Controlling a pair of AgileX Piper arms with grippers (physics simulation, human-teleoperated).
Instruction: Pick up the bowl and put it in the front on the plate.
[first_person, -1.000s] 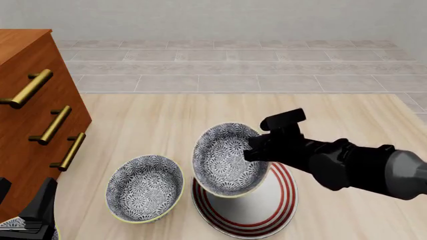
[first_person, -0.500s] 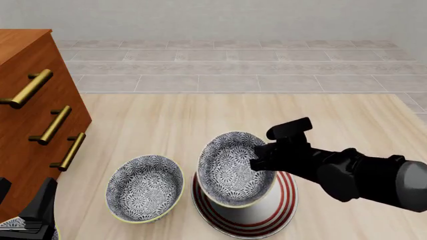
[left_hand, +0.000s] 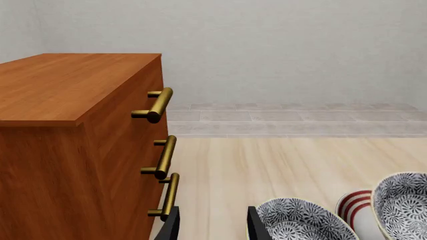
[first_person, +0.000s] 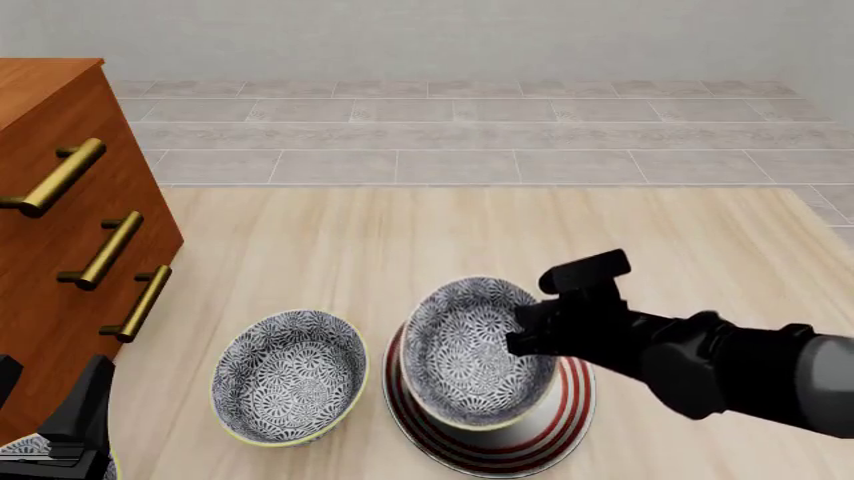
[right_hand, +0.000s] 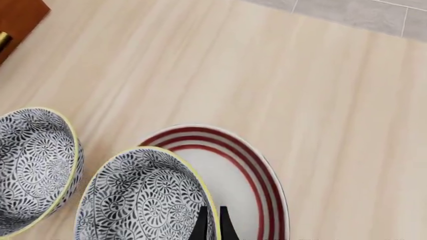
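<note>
The bowl (first_person: 474, 350), blue-and-white patterned with a yellowish rim, hangs slightly tilted low over the plate (first_person: 575, 397), a white plate with red rings. My right gripper (first_person: 525, 335) is shut on its right rim. In the right wrist view the fingers (right_hand: 202, 226) pinch the rim of the bowl (right_hand: 140, 200) above the plate (right_hand: 257, 172). Whether the bowl touches the plate I cannot tell. My left gripper (left_hand: 213, 227) is open, low at the front left (first_person: 78, 430), holding nothing.
A look-alike second bowl (first_person: 290, 375) stands on the table just left of the plate, also seen from the wrists (right_hand: 30, 165) (left_hand: 300, 220). A wooden dresser (first_person: 67, 220) with brass handles (left_hand: 160, 102) fills the left side. Beyond the table lies tiled floor.
My right gripper has lowered the bowl and carried it slightly right and toward the front, so it now sits lower over the plate. The left arm has not moved.
</note>
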